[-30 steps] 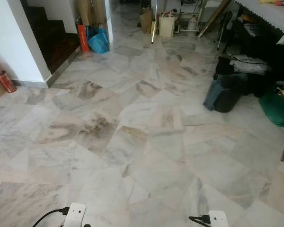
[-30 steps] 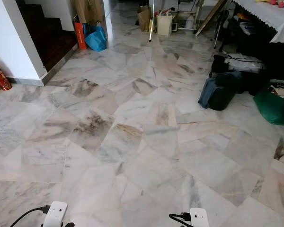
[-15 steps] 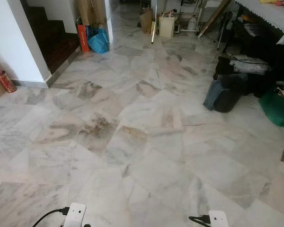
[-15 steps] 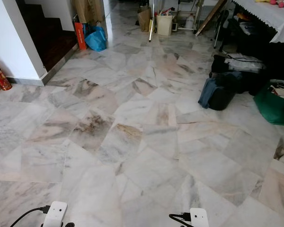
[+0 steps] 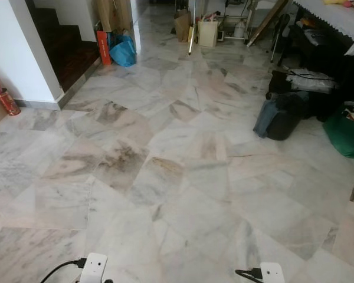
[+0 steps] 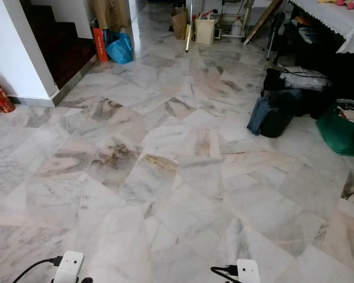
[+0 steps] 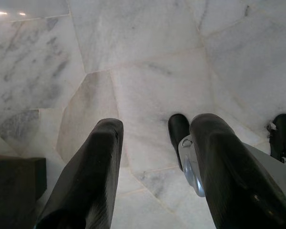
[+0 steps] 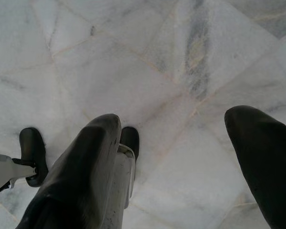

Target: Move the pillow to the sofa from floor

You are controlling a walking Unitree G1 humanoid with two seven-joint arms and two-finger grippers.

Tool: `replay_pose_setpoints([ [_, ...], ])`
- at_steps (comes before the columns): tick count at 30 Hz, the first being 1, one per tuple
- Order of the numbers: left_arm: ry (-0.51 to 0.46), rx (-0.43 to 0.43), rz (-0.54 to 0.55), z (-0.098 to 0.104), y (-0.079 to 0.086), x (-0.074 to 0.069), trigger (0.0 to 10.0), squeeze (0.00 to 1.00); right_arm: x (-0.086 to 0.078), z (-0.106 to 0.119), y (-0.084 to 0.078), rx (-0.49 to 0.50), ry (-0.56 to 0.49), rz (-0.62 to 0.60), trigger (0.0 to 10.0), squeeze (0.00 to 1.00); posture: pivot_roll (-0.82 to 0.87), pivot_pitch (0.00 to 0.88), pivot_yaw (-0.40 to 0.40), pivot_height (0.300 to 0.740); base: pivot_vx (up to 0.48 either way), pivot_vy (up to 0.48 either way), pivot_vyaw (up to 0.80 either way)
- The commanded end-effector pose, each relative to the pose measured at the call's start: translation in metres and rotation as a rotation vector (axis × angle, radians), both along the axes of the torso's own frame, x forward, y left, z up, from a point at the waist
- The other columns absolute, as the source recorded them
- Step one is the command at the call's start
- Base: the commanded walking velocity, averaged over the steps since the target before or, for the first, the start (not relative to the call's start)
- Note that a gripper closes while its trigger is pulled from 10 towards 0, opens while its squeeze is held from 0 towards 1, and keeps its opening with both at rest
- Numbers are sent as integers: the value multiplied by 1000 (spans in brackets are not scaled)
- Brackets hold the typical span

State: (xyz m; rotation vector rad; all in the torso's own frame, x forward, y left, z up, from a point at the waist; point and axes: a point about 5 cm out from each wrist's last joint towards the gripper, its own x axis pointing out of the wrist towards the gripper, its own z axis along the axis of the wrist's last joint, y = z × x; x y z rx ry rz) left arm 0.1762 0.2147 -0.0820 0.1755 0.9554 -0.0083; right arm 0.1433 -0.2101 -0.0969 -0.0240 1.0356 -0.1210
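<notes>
Both arms hang low over the marble floor (image 5: pixel 165 177). My left gripper (image 7: pixel 157 125) is open, its two black fingers pointing down at bare tiles with nothing between them. My right gripper (image 8: pixel 176 119) is open too, its fingers spread wide above the tiles. The robot's black feet (image 8: pixel 33 152) show below the fingers in both wrist views. The white wrist parts of the left arm (image 5: pixel 93 268) and the right arm (image 5: pixel 271 272) sit at the bottom edge of the eye views.
Dark bags (image 5: pixel 280 115) and a green bag (image 5: pixel 347 135) lie at the right beside a table with a white cloth (image 5: pixel 336 17). A white wall corner (image 5: pixel 29 65) and dark stairs (image 5: pixel 65 47) stand at the left. A blue bag (image 5: pixel 124 52) and a red box (image 5: pixel 103 47) sit further back.
</notes>
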Motion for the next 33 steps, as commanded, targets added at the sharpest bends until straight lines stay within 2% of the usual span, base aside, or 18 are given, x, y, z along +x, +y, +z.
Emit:
replay_pose_setpoints([
  [1,67,-56,4,-4,-7,-2,10000,0,12,2,16,111,-27,-77,10000,0,49,0,-64,740,0,0,0],
  [9,65,-56,5,-3,-8,-2,10000,0,12,2,11,104,-26,-82,10000,0,50,0,-63,740,0,0,0],
  [15,64,-55,2,-3,-8,-2,10000,0,11,5,-6,91,-36,-92,10000,0,47,0,-62,740,0,0,0],
  [21,63,-57,1,-3,-8,-2,10000,0,9,6,-12,79,-35,-88,10000,0,48,0,-61,740,0,0,0],
  [26,63,-58,0,-3,-8,-2,10000,0,8,5,-12,74,-29,-79,10000,0,49,0,-61,740,0,0,0],
  [27,64,-57,-2,-4,-8,-2,10000,0,5,3,-4,92,-39,-100,10000,0,48,0,-59,740,0,0,0],
  [29,65,-56,-3,-4,-8,-2,10000,0,3,1,3,100,-37,-100,10000,0,48,0,-58,740,0,0,0],
  [33,67,-54,-4,-4,-7,-3,10000,0,1,-1,10,105,-29,-94,10000,0,49,0,-57,740,0,0,0],
])
